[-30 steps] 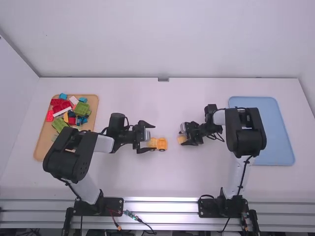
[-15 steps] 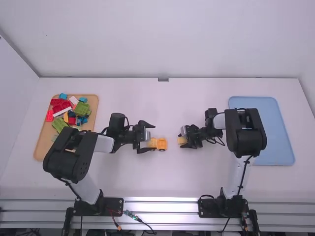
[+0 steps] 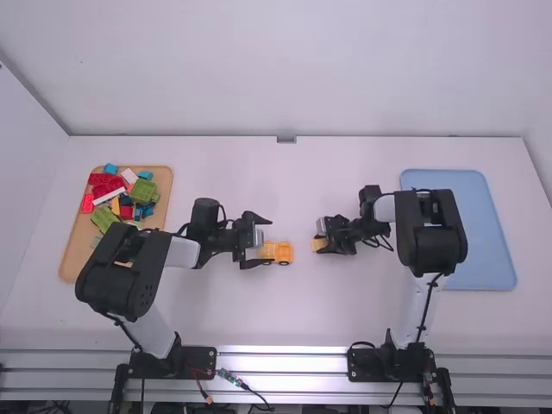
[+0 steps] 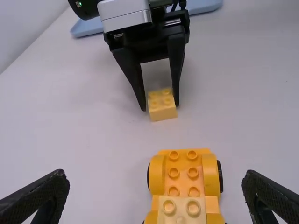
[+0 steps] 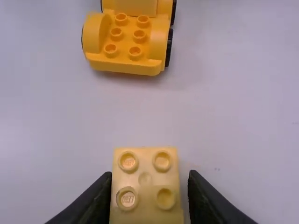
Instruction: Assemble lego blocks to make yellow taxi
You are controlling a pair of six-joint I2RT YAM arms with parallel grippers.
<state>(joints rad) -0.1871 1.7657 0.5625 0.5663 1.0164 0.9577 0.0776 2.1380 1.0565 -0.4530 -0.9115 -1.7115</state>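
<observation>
My left gripper [image 3: 260, 240] stands wide open around the near part of the orange-yellow car base [image 3: 284, 252]. In the left wrist view, my left gripper [image 4: 155, 196] has a gap on each side of the car base [image 4: 183, 173], which bears a pale yellow block [image 4: 181, 211]. To the right, my right gripper [image 3: 321, 238] has its fingers close about a small yellow 2x2 block [image 3: 319, 245]. In the right wrist view, my right gripper [image 5: 150, 176] touches or nearly touches one side of the block [image 5: 145, 179]; a thin gap shows on the other.
A wooden tray [image 3: 76, 247] of loose red, green, blue and other bricks lies at the left, partly under the left arm. A blue tray [image 3: 489, 259] is at the right, behind the right arm. White table lies between the car base and the right gripper's block.
My right gripper has closed partway. The left arm and the car base have kept still.
</observation>
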